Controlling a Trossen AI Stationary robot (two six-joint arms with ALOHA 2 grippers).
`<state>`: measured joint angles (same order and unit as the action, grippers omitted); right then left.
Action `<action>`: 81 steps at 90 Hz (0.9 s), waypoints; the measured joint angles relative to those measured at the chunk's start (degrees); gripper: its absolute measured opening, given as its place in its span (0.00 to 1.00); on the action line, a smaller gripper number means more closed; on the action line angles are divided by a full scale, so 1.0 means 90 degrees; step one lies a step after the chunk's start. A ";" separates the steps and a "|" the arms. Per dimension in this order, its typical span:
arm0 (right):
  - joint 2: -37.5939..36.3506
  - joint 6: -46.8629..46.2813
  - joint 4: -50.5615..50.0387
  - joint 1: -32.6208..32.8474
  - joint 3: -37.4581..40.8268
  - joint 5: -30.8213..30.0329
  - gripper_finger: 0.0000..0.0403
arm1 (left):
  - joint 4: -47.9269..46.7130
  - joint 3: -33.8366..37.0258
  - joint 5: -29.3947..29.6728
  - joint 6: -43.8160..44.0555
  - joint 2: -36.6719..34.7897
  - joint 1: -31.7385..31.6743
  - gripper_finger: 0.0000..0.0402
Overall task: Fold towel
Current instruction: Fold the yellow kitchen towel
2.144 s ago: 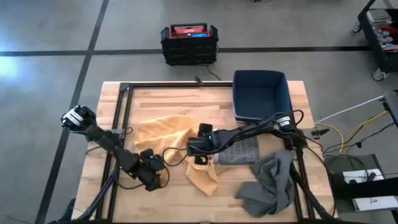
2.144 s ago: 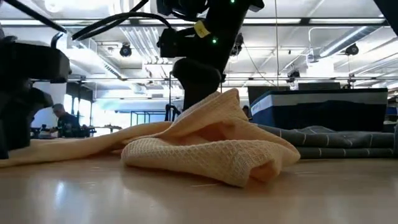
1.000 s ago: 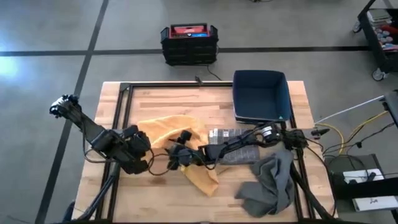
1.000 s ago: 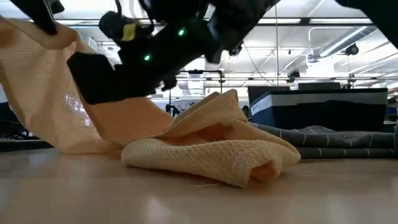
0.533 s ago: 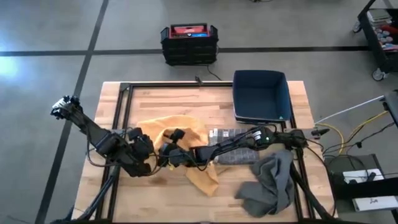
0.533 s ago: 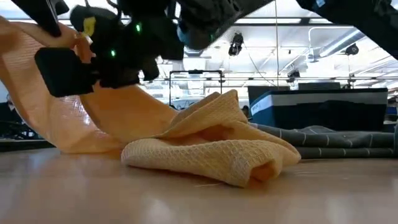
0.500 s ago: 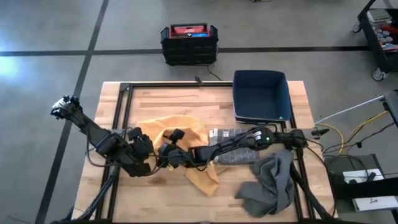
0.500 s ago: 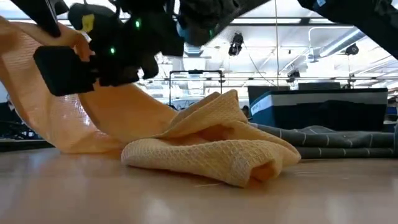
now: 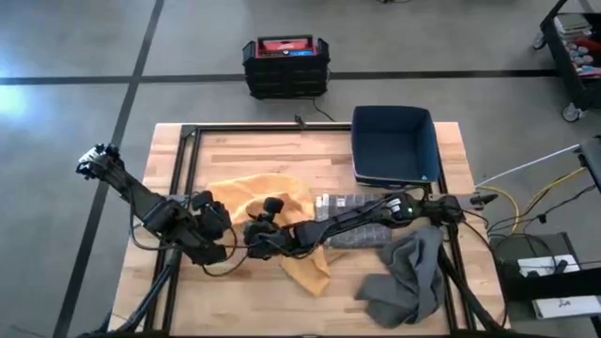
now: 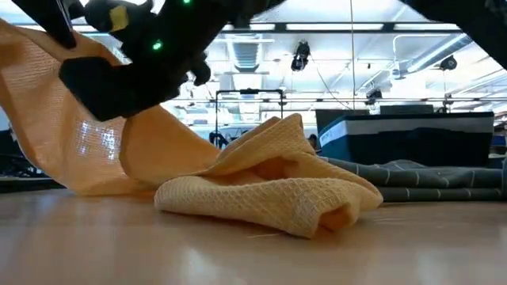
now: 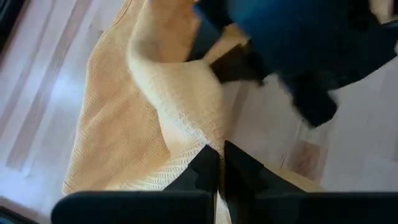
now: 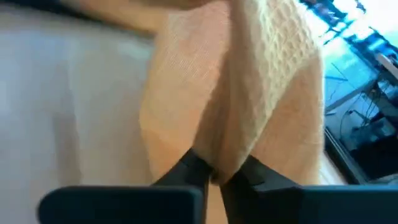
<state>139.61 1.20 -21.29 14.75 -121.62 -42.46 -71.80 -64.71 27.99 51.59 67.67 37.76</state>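
Gripping 1 yellow towel (image 9: 302, 268), left hand (image 9: 225, 232) and right hand (image 9: 254, 237) clamp it.

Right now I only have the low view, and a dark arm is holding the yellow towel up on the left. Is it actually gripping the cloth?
Observer: Yes. The right wrist view shows the right gripper shut on a pinched fold of the yellow towel.
Operator: Where is the other arm?
Observer: The high view puts the left gripper close beside the right one, near the towel's left side.
Operator: Is that one holding too?
Observer: In the left wrist view, its fingers are closed on the towel's edge.
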 joint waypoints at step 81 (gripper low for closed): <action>-0.0698 -0.2290 -0.3063 0.2128 0.0063 0.6101 0.09 | 0.3081 0.0075 -0.2783 0.1438 0.2597 0.1617 0.00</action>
<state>133.33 -19.41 -48.86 33.89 -121.06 12.45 -44.07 -64.03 2.94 64.53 91.04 52.31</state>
